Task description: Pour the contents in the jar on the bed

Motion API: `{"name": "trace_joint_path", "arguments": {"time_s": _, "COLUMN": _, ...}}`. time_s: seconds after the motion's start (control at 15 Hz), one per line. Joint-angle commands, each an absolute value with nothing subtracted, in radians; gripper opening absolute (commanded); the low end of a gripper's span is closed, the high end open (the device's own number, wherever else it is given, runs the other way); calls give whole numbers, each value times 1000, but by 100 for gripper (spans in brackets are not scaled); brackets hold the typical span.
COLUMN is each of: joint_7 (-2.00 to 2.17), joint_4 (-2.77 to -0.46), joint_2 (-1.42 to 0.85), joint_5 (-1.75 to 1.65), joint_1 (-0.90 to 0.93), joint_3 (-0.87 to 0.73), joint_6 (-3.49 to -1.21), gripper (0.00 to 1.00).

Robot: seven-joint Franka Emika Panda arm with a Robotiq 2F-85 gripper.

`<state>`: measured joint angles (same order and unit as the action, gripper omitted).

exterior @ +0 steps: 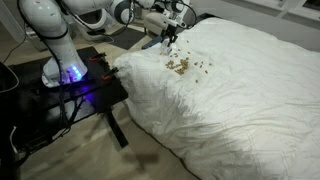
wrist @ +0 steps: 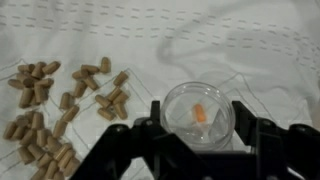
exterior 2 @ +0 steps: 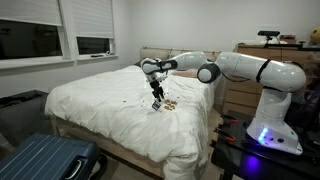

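Hanging over the bed [exterior: 250, 110], the gripper [exterior: 170, 40] points down at a slant with the jar [wrist: 198, 116] between its fingers. In the wrist view they flank the jar's sides closely, though whether they clamp it or merely stand beside it cannot be told. The jar's mouth faces up toward the wrist, its axis in line with the gripper's, one orange bit inside. The contents [wrist: 105, 98] lie scattered on the duvet just beside the jar, well apart from the table [exterior: 105, 85]; nothing seems to block a straight lift
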<state>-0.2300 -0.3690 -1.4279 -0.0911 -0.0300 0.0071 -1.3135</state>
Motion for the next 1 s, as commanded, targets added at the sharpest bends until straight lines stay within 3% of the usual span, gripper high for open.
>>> {"name": "trace_joint_path", "arguments": {"time_s": 0.0, "joint_7": -241, "joint_4": -396, "joint_2": -1352, "joint_5": -65, "joint_1": -32, "joint_3": 11, "joint_6": -1183, "gripper": 45}}
{"name": "trace_joint_path", "arguments": {"time_s": 0.53, "joint_7": -232, "joint_4": -360, "joint_2": -1292, "joint_5": -70, "joint_1": -53, "joint_3": 47, "joint_6": -822, "gripper": 45}}
{"name": "trace_joint_path", "arguments": {"time_s": 0.8, "joint_7": -264, "joint_4": -360, "joint_2": -1268, "joint_5": -92, "joint_1": -60, "joint_3": 44, "joint_6": -796, "gripper": 45}}
{"name": "trace_joint_path", "arguments": {"time_s": 0.87, "joint_7": -239, "joint_4": -360, "joint_2": -1297, "joint_5": -89, "joint_1": -53, "joint_3": 42, "joint_6": -812, "gripper": 70}}
{"name": "trace_joint_path", "arguments": {"time_s": 0.93, "joint_7": -251, "joint_4": -360, "joint_2": -1292, "joint_5": -91, "joint_1": -56, "joint_3": 42, "joint_6": -812, "gripper": 70}}
